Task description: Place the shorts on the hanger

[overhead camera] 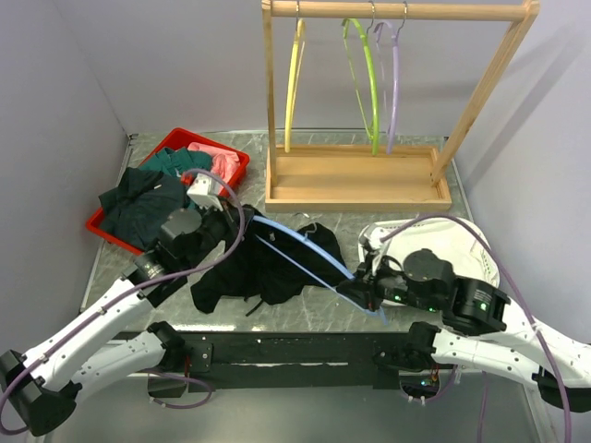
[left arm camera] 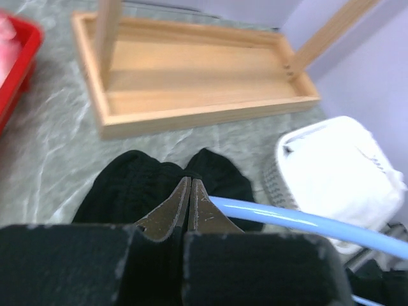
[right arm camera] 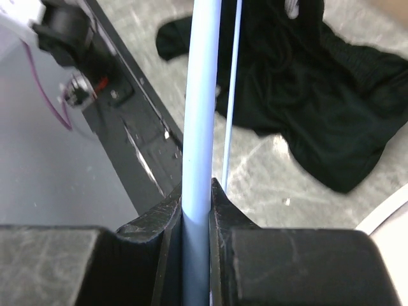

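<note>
Shorts point(overhead camera: 263, 269) lie limp and wrinkled on the table point(overhead camera: 305, 318), centre, near the front edge. Light-blue hanger point(right arm camera: 201, 95) lies slanted over the shorts, its lower end reaching toward the white basket point(overhead camera: 462, 242). Right gripper point(right arm camera: 196, 199): jaws clamped on the hanger's thick bar, shorts lying just beyond the fingertips, not in contact. Left gripper point(left arm camera: 190, 189): jaws pressed together, nothing visible between them; the tips sit at the upper left edge of the shorts, the hanger's bar emerging just beside them. Whether fabric is pinched cannot be determined.
</note>
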Controlling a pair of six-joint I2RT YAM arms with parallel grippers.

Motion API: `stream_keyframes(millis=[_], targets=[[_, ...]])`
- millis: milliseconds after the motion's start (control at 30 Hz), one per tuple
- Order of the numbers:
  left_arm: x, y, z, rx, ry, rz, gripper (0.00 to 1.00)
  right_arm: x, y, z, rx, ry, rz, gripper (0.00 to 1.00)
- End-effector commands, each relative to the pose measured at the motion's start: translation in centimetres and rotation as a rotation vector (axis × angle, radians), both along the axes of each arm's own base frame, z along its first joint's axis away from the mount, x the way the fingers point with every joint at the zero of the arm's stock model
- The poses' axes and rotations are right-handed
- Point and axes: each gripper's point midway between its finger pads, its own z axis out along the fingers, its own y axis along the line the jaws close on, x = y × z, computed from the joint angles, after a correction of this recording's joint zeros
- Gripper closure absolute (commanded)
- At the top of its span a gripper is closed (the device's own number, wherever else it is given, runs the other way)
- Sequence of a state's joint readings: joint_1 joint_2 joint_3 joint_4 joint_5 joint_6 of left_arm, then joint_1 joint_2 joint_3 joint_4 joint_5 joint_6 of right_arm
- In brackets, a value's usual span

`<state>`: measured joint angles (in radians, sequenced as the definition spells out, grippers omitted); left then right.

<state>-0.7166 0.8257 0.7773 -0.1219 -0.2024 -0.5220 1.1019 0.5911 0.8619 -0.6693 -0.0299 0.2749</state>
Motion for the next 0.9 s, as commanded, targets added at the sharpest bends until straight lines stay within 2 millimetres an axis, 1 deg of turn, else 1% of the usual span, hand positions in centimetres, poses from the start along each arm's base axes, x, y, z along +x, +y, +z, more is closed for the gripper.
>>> stream_keyframes(millis=[0, 33, 67, 100, 133, 167, 200, 233, 267, 300, 333, 367, 400, 467, 500, 533, 567, 600, 633, 667, 700, 733, 767, 800, 833, 867], targets=[[-2.2, -3.1, 5.9, -0.047, -0.113, -0.218, 0.99, 0.4, 1.3, 5.3, 0.216, -0.129, 0.019, 1.00], [-2.7, -3.4, 6.0, -0.048, -0.111, -0.243, 0.99, 0.9, 1.3, 5.4, 0.229, -0.141, -0.009, 1.00], [-3.3, -3.6, 6.9, -0.059, -0.128, -0.266, 0.99, 0.9, 1.4, 5.0, 0.236, -0.143, -0.010, 1.00], [-4.1, -4.1, 7.3, -0.063, -0.136, -0.302, 0.99, 1.1, 1.7, 5.7, 0.276, -0.166, -0.010, 1.00], [-5.1, -4.6, 7.7, -0.070, -0.146, -0.354, 0.99, 1.2, 1.8, 5.7, 0.293, -0.174, -0.010, 1.00], [-6.0, -4.7, 8.5, -0.081, -0.163, -0.390, 0.99, 1.3, 2.0, 5.1, 0.294, -0.178, -0.011, 1.00], [-6.9, -5.2, 8.9, -0.085, -0.171, -0.425, 0.99, 1.5, 2.3, 5.9, 0.333, -0.202, -0.009, 1.00], [-7.7, -5.5, 9.3, -0.090, -0.176, -0.463, 0.99, 1.6, 2.4, 6.0, 0.349, -0.215, -0.010, 1.00], [-8.4, -5.6, 10.0, -0.094, -0.185, -0.489, 0.99, 2.1, 2.4, 5.4, 0.353, -0.224, -0.037, 1.00], [-9.3, -6.1, 10.5, -0.098, -0.191, -0.526, 0.99, 2.3, 2.5, 6.3, 0.395, -0.246, -0.042, 1.00], [-9.8, -6.3, 10.8, -0.101, -0.194, -0.546, 0.99, 2.4, 2.6, 6.5, 0.412, -0.253, -0.048, 1.00], [-9.9, -6.0, 11.5, -0.099, -0.195, -0.530, 0.99, 2.6, 2.3, 6.6, 0.432, -0.260, -0.072, 1.00], [-10.0, -5.9, 11.6, -0.095, -0.195, -0.519, 0.99, 2.8, 2.1, 7.6, 0.478, -0.281, -0.086, 1.00], [-9.3, -5.0, 11.6, -0.084, -0.196, -0.455, 0.99, 3.2, 2.0, 7.3, 0.508, -0.297, -0.114, 1.00], [-8.8, -4.6, 11.2, -0.078, -0.188, -0.417, 0.95, 3.4, 2.1, 7.9, 0.548, -0.319, -0.120, 1.00], [-8.7, -4.4, 10.9, -0.075, -0.179, -0.405, 0.90, 3.5, 2.3, 7.7, 0.558, -0.324, -0.122, 1.00], [-7.7, -3.6, 10.3, -0.062, -0.165, -0.332, 0.85, 3.9, 2.9, 6.2, 0.533, -0.311, -0.124, 1.00], [-6.5, -2.6, 9.2, -0.035, -0.133, -0.241, 0.82, 3.9, 3.3, 6.5, 0.558, -0.317, -0.118, 1.00], [-5.8, -2.0, 8.7, -0.018, -0.118, -0.192, 0.82, 4.0, 3.5, 6.4, 0.567, -0.318, -0.117, 1.00], [-5.4, -1.6, 8.0, -0.001, -0.102, -0.158, 0.78, 4.2, 3.9, 5.5, 0.560, -0.310, -0.117, 1.00], [-4.9, -1.0, 7.7, 0.009, -0.094, -0.113, 0.68, 4.2, 4.0, 6.0, 0.595, -0.324, -0.116, 1.00], [-4.9, -0.8, 7.5, 0.012, -0.092, -0.106, 0.67, 4.3, 4.1, 6.0, 0.603, -0.329, -0.118, 1.00], [-5.0, -0.5, 7.6, 0.009, -0.097, -0.101, 0.64, 4.5, 4.4, 5.5, 0.593, -0.331, -0.119, 1.00], [-5.1, -0.2, 7.9, 0.007, -0.104, -0.095, 0.54, 4.5, 4.5, 5.9, 0.611, -0.344, -0.119, 1.00], [-5.3, -0.2, 8.0, 0.009, -0.111, -0.105, 0.51, 4.7, 4.8, 5.8, 0.605, -0.346, -0.122, 1.00], [-5.7, 0.0, 8.8, 0.001, -0.130, -0.122, 0.44, 4.8, 4.9, 6.0, 0.607, -0.357, -0.123, 1.00]])
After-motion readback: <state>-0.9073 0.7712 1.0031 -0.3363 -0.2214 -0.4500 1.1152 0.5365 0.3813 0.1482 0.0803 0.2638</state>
